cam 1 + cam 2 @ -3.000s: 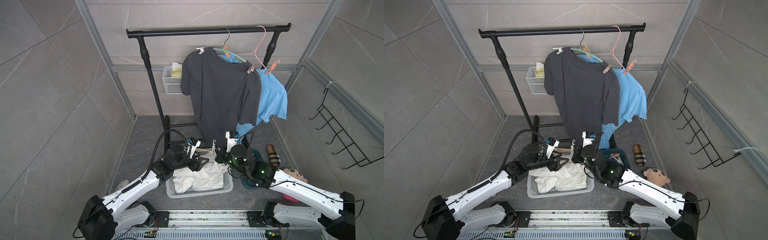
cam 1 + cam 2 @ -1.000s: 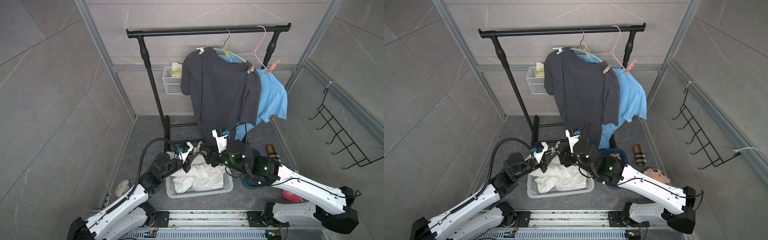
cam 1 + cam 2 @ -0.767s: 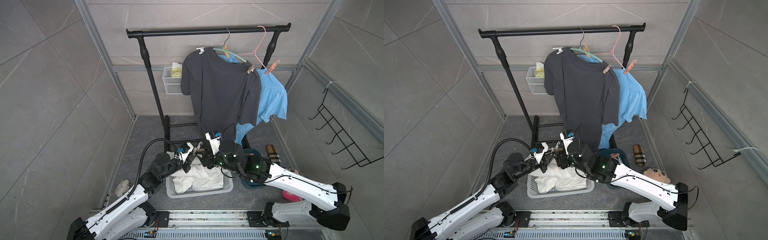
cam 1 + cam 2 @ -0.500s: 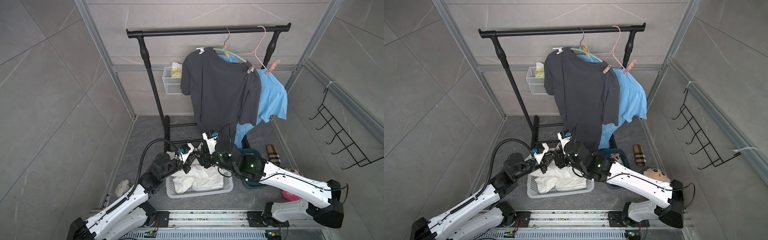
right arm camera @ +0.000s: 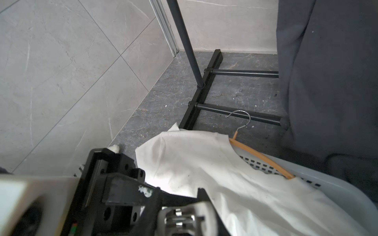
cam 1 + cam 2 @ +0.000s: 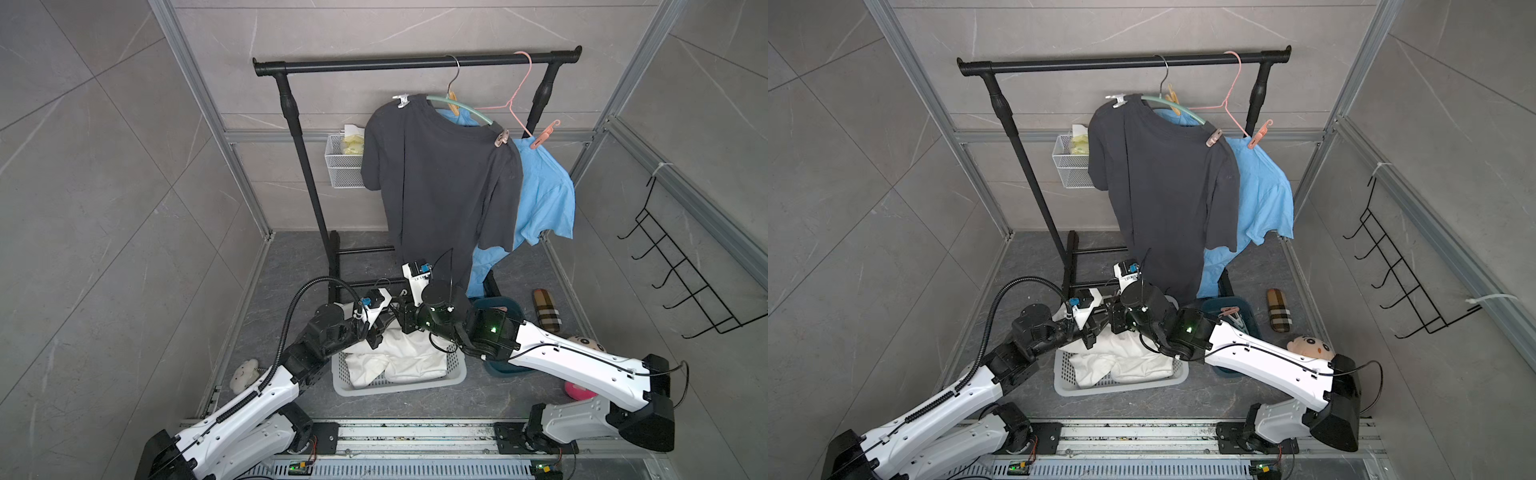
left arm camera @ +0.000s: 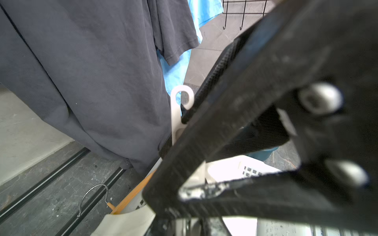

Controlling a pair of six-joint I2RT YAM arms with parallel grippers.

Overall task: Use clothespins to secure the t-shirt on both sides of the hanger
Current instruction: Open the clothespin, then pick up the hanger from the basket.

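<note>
My left gripper (image 6: 379,323) and right gripper (image 6: 400,319) meet tip to tip above the grey basket (image 6: 415,380). A pale grey-white clothespin (image 5: 181,219) with a metal spring sits between the right jaws, which press on it. Its hooked end (image 7: 180,106) shows in the left wrist view, with the left gripper (image 7: 190,224) shut on it. A white t-shirt (image 5: 214,163) on a wooden hanger (image 5: 263,161) lies in the basket. On the rack a dark t-shirt (image 6: 440,187) carries a white clothespin (image 6: 401,101) and a tan one (image 6: 501,138).
A blue t-shirt (image 6: 544,199) with a pink clothespin (image 6: 544,135) hangs behind the dark one. A blue tub (image 6: 1246,307) of clothespins stands right of the basket. The rack's base bars (image 5: 235,111), a wire basket (image 6: 345,166), a plaid case (image 6: 546,307) and a doll (image 6: 1308,347) are nearby.
My right gripper has moved left to the left gripper and its jaws are closing on the clothespin. The left arm has stayed still over the last second.
</note>
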